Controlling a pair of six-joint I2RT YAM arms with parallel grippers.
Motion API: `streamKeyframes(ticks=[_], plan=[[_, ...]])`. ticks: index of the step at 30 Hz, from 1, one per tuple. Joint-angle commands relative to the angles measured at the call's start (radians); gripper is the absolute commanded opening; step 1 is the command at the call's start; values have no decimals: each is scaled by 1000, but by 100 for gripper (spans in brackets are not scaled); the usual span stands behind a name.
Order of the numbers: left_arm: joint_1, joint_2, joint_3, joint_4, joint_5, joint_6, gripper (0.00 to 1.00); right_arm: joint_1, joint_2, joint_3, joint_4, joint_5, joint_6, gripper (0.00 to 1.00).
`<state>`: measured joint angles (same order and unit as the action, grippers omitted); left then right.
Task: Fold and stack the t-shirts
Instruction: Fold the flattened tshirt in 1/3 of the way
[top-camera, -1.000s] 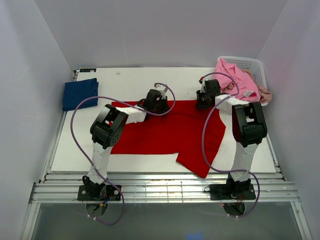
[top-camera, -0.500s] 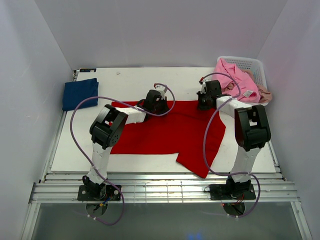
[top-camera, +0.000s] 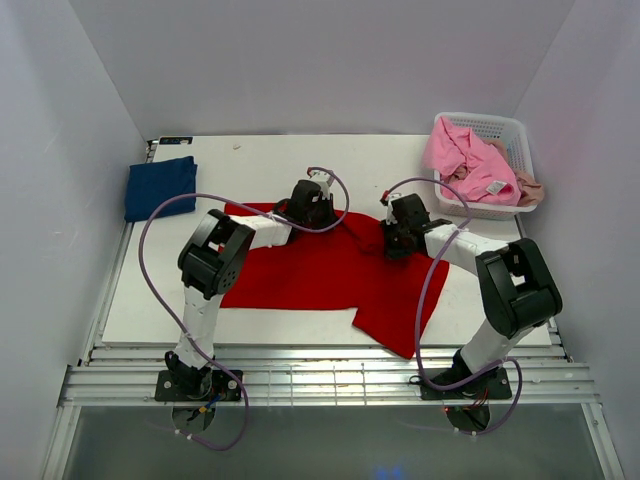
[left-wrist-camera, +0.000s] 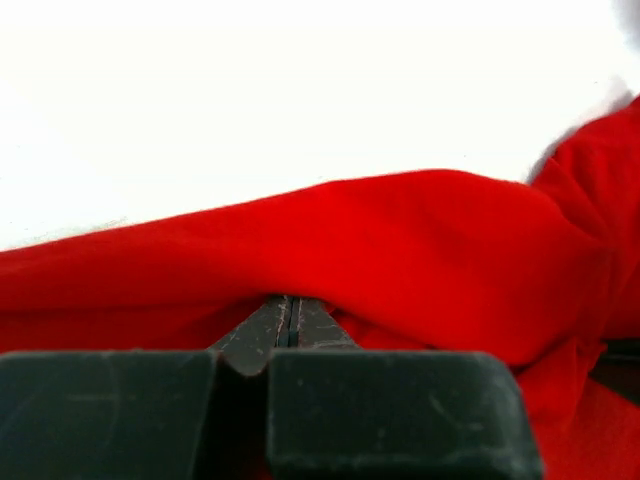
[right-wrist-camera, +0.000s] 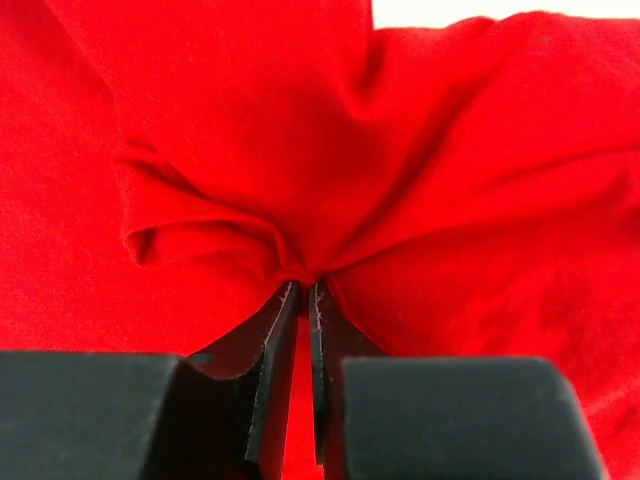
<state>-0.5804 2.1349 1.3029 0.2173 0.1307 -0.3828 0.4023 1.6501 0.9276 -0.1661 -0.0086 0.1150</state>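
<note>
On white table (top-camera: 280, 165), with red t-shirt (top-camera: 320, 270) spread mid-surface and its far edge pinched by left gripper (left-wrist-camera: 290, 310) and right gripper (right-wrist-camera: 303, 290), both clamped on its cloth: lift evenly, carry toward near hem in step, keep fold line straight, clear of far-left navy t-shirt (top-camera: 160, 187) and far-right basket (top-camera: 485, 122).

White links (top-camera: 262, 230), black joints (top-camera: 213, 262), looping purple cables (top-camera: 160, 215), black pincers (right-wrist-camera: 303, 290)

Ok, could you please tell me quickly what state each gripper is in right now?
left gripper: closed, pinching the edge of the red t-shirt.
right gripper: closed, pinching a bunched fold of the red t-shirt.
</note>
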Motion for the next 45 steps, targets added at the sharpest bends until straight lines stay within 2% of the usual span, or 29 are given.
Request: streamKeyframes(ticks=[1, 11, 14, 24, 26, 27, 30, 36, 38, 39, 41, 42, 45], plan=[[-6, -87, -8, 4, 1, -2, 0, 29, -33, -24, -9, 96, 32, 14], [-6, -104, -22, 4, -9, 8, 0, 35, 7, 20, -16, 159, 32, 14], [-6, -104, -24, 4, -11, 15, 0, 35, 25, 65, -30, 223, 26, 14], [-3, -124, -37, -6, -45, 44, 0, -2, 123, 349, -67, 331, -32, 17], [-1, -127, -40, -7, -46, 45, 0, -11, 154, 395, -75, 349, -47, 22], [-1, -127, -42, -7, -46, 45, 0, -13, 165, 407, -73, 355, -52, 34], [1, -127, -44, -10, -46, 47, 0, -20, 191, 433, -64, 400, -74, 53], [2, -128, -51, -12, -46, 45, 0, -52, 155, 421, 0, 420, -103, 57], [4, -130, -53, -10, -51, 45, 0, -72, 171, 430, -3, 415, -104, 55], [5, -130, -53, -10, -52, 45, 0, -80, 181, 441, -7, 409, -104, 43], [8, -127, -51, -18, -71, 45, 0, -106, 211, 450, -22, 383, -97, 24], [11, -127, -51, -24, -77, 45, 0, -114, 220, 453, -26, 374, -87, 10], [25, -128, -57, -41, -97, 47, 0, -140, 255, 462, -45, 357, -78, 8]])
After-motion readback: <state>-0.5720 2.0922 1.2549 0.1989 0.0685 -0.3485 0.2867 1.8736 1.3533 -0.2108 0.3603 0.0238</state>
